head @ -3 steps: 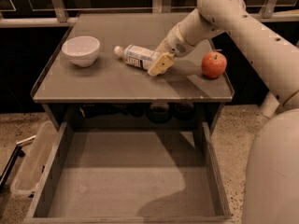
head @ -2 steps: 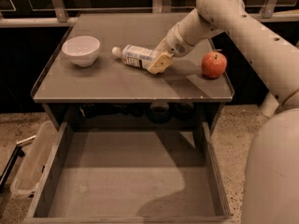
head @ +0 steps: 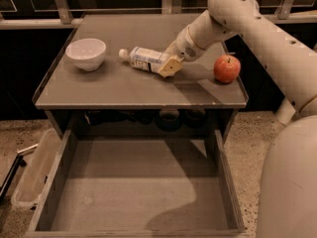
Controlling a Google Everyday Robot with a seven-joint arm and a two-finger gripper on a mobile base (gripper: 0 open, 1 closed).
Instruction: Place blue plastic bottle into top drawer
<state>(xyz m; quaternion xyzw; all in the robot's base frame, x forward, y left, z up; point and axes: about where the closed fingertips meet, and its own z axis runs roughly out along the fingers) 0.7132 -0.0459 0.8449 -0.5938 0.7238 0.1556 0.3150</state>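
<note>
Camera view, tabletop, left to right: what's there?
white bowl → blue plastic bottle → gripper, at the bottle's right end → apple

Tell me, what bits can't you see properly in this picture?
All in the camera view:
- The bottom end of the blue plastic bottle is hidden by the pincer, which sits against it on the tabletop. Its writing is too small to read.
- The front of the top drawer is cut off by the picture's bottom edge.
- The dark shapes under the tabletop are too shadowed to name.
</note>
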